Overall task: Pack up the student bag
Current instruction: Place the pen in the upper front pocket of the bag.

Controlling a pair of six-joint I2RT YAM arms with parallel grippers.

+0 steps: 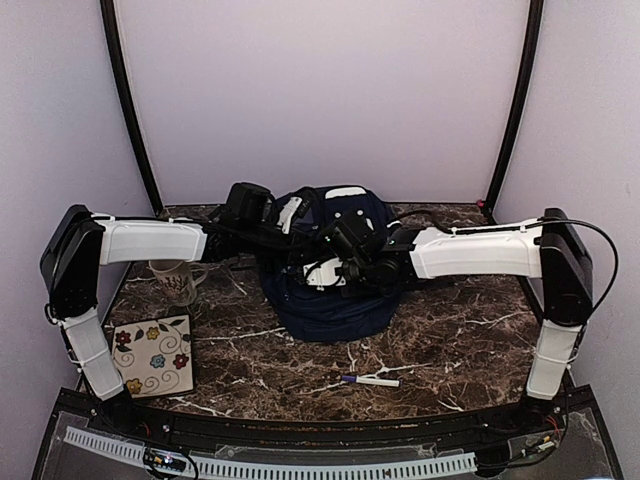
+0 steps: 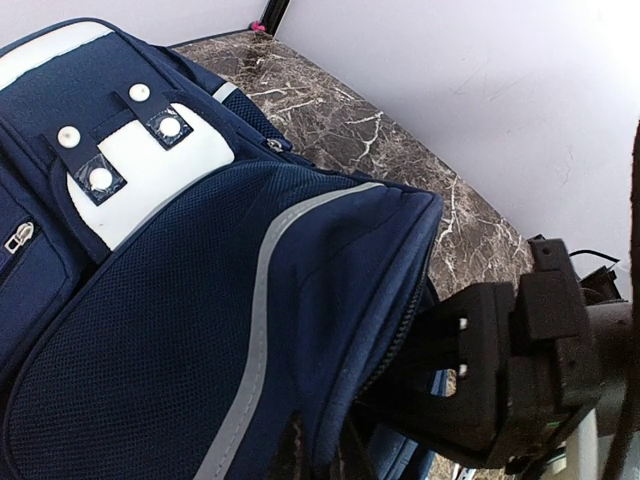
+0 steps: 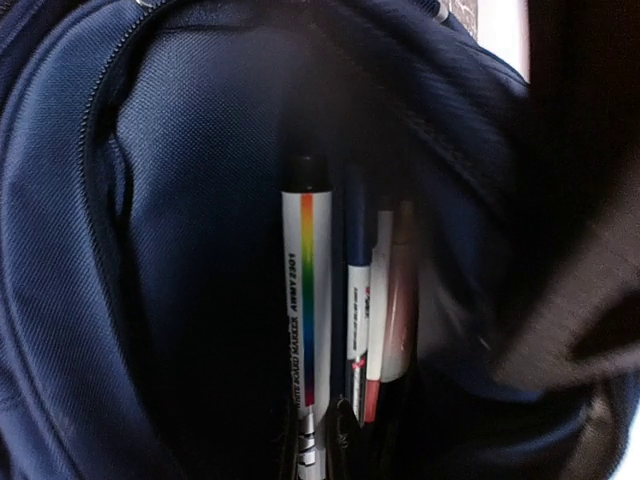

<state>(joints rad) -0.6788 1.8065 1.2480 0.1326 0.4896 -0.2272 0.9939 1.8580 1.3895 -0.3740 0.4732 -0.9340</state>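
Note:
The student bag (image 1: pixel 330 312), navy with a white studded patch (image 2: pixel 150 170), lies at the table's middle back with its top open. My left gripper (image 1: pixel 288 216) is at the bag's upper left. In the left wrist view it (image 2: pixel 330 450) is shut on the zippered rim of the bag (image 2: pixel 180 330). My right gripper (image 1: pixel 335 268) reaches into the opening. In the right wrist view it (image 3: pixel 318 440) is deep inside the navy pocket (image 3: pixel 200 200), shut on a rainbow-striped whiteboard marker (image 3: pixel 308 290). A blue-capped marker (image 3: pixel 358 300) and a red-ended one (image 3: pixel 378 320) stand beside it.
A purple-capped white marker (image 1: pixel 370 380) lies on the dark marble table (image 1: pixel 460 330) in front of the bag. A patterned mug (image 1: pixel 178 280) and a floral square pad (image 1: pixel 152 355) sit at the left. The right arm's black wrist (image 2: pixel 500 370) shows beside the bag rim.

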